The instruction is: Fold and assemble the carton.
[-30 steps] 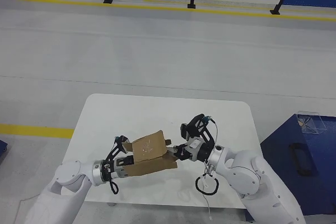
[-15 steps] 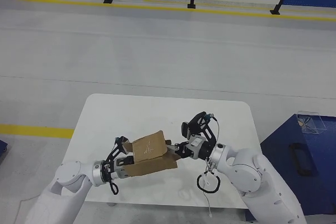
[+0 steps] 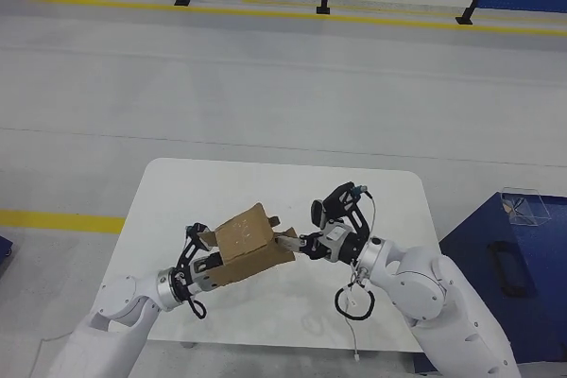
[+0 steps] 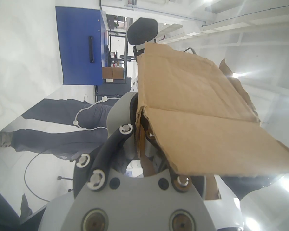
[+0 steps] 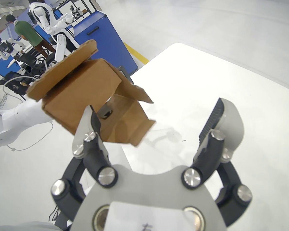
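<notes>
Carton [image 3: 246,248] has changed pose. A second ago it lay lower and flatter; now it is tipped up and turned, with its top panel closer to the far edge. It hangs in the air over the near half of the tabletop [image 3: 170,194], a little left of the middle.

- Left pincer [image 4: 144,133] is clenched on one carton wall. The right wrist view shows a finger of it inside the open end.
- Right pincer [image 5: 154,109] has followed the carton's right end. Its jaws are spread wide with nothing between them. One finger sits right at the lower edge of the open end; I can't tell whether it touches.
- End flaps [image 5: 134,97] stick out unfolded toward the right pincer.

My read is that the body is now popped into a rough tube and presented end-on, so squaring looks mostly done and no flaps are closed yet. The likely next job is for the right pincer to push those flaps in while the left one holds. The risk is the single-wall grip, since the tube could rack or twist under a push.

For writing, there is a faint pale mark on the top panel in the top view, not legible. I see nothing else readable on the carton.
</notes>
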Controlling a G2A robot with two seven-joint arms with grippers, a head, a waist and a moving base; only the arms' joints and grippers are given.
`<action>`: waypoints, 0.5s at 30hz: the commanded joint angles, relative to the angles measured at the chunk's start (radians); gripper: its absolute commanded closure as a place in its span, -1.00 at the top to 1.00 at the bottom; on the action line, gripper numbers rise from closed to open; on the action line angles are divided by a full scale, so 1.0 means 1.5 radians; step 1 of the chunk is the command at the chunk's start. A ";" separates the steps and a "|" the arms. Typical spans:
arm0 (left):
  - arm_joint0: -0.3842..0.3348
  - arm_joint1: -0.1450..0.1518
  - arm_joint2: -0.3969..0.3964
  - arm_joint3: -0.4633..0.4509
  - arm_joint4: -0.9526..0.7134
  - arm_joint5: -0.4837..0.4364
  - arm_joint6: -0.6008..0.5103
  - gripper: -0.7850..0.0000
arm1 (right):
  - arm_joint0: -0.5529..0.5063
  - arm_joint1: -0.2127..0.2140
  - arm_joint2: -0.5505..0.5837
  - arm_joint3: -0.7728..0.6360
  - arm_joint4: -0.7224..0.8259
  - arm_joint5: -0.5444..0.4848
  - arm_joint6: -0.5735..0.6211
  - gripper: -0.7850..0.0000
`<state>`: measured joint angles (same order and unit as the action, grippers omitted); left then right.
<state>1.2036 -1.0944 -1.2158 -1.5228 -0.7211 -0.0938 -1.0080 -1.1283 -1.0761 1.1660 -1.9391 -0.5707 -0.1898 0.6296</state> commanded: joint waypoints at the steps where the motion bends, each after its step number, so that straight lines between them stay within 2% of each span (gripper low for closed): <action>1: -0.001 -0.001 -0.002 0.005 -0.002 -0.012 0.011 -1.00 | -0.003 0.001 0.006 -0.001 0.002 -0.002 0.000 1.00; 9: 0.007 -0.007 -0.011 0.014 -0.029 -0.067 0.052 -1.00 | -0.031 0.005 0.048 -0.015 0.006 -0.002 -0.013 1.00; 15: 0.009 -0.010 -0.007 0.016 -0.035 -0.080 0.042 -1.00 | -0.026 0.002 0.025 0.000 -0.016 0.005 -0.008 1.00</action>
<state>1.2164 -1.1089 -1.2285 -1.4979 -0.7749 -0.2111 -0.9436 -1.1704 -1.0721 1.2101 -1.9412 -0.5917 -0.1840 0.6195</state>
